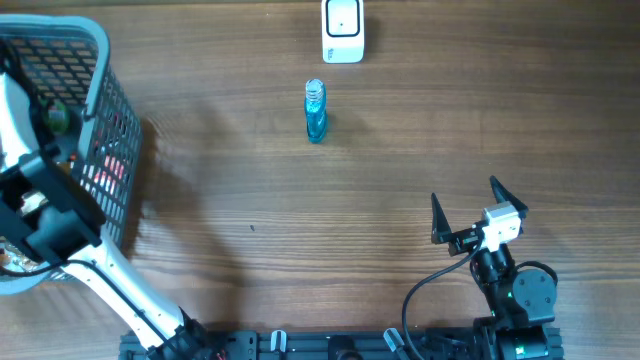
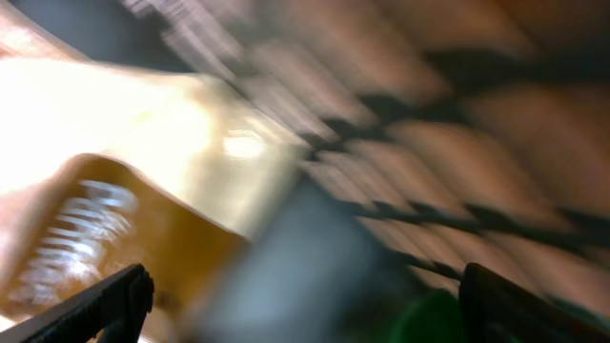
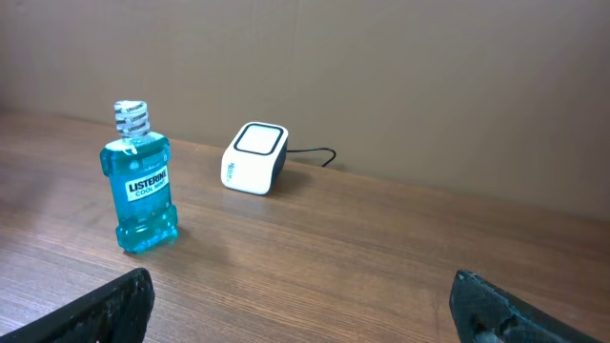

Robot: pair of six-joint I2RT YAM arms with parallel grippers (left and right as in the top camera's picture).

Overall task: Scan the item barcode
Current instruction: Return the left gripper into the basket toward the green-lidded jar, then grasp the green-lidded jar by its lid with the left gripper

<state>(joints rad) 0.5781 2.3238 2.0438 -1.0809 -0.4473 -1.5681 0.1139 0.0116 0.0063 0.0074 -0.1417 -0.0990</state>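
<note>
Overhead: mouthwash bottle (image 1: 315,112) upright nr scanner (image 1: 343,30).

left arm (image 1: 110,275): stretched from the near edge out to the far left
left gripper (image 2: 305,305): jaws wide apart
right arm (image 1: 520,290): folded close to its base
right gripper (image 1: 466,195): jaws spread wide, empty

blocked: basket (image 1: 115,150) fills the desk's (image 1: 400,170) left edge | blocked: bottle (image 1: 315,112) upright near the scanner (image 1: 343,30) at the far edge (small gap between) | open: middle, right edge
</note>
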